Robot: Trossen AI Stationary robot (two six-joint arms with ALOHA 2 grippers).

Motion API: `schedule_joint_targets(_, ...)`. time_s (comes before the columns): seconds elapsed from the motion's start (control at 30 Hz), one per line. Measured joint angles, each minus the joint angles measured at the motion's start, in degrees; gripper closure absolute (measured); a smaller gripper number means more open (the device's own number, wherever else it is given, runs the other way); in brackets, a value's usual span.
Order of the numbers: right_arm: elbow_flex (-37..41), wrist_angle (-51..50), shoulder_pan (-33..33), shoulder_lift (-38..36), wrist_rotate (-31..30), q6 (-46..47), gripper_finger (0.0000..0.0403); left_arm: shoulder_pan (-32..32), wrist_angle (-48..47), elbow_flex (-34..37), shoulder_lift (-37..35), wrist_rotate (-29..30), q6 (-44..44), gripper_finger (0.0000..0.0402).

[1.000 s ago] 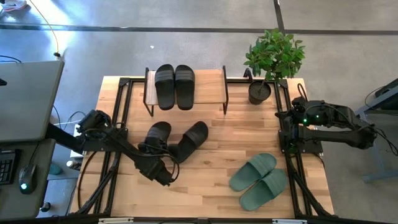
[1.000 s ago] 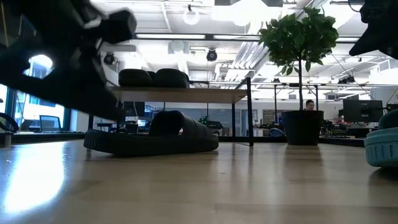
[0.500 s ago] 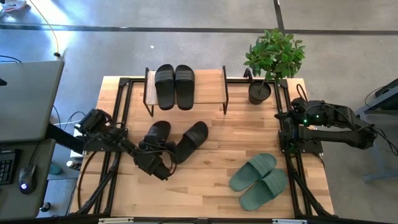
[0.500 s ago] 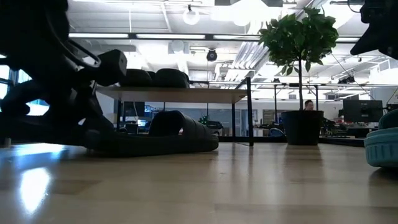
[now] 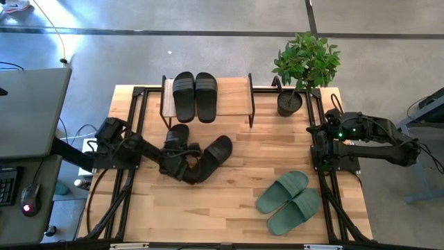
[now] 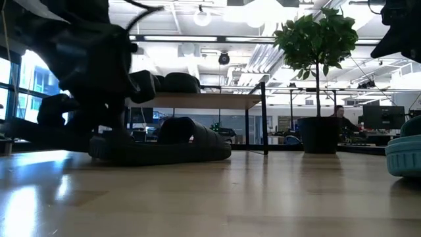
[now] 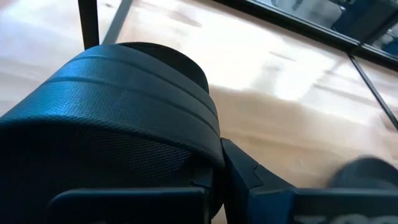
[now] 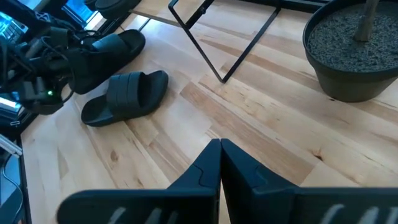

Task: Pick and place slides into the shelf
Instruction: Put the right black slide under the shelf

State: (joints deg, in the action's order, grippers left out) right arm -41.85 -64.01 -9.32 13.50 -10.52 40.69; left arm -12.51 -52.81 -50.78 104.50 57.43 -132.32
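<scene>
An open office floor surrounds the wooden table [image 5: 236, 201]. High view: one black pair lies on the shelf [image 5: 232, 97], the green pair [image 5: 288, 201] near the right side; the left gripper [image 5: 182, 169], fingers together, sits at the left one of the two loose black slides [image 5: 208, 158]. Low view: the arm crouches low over them. Left wrist view: a strap [image 7: 124, 112] fills the foreground, so lift cleanly before carrying. The right gripper [image 8: 219, 163], pressed shut, waits at the table's right edge.

1. Low wooden-plank shelf with thin black metal frame [image 5: 236, 97]: right half of its top is bare; left half taken by a matte black slide pair [image 5: 195, 96].
2. Potted green plant in dark pot [image 5: 291, 101] stands just beside the shelf's right end, blocking that side.
3. Light wooden tabletop [image 5: 236, 187] open in the middle, between the loose black slides [image 5: 216, 153] and the sage green slide pair [image 5: 288, 201].
</scene>
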Motion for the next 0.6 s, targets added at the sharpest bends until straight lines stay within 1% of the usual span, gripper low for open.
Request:
schedule_joint_targets(0.23, 0.0, 0.0, 0.0, 0.0, 0.0, 0.0, 0.0403, 4.5, 0.3, 0.0, 0.0, 0.7, 3.1, 0.0401)
schedule_joint_targets(0.37, 0.0, 0.0, 0.0, 0.0, 0.0, -0.2, 0.0403, 6.3, 0.5, 0.0, 0.0, 1.6, 3.5, 0.0401)
schedule_joint_targets(0.6, 0.0, 0.0, 0.0, 0.0, 0.0, -0.2, 0.0403, 6.5, 3.1, 0.0, 0.0, 2.2, 3.6, 0.0401)
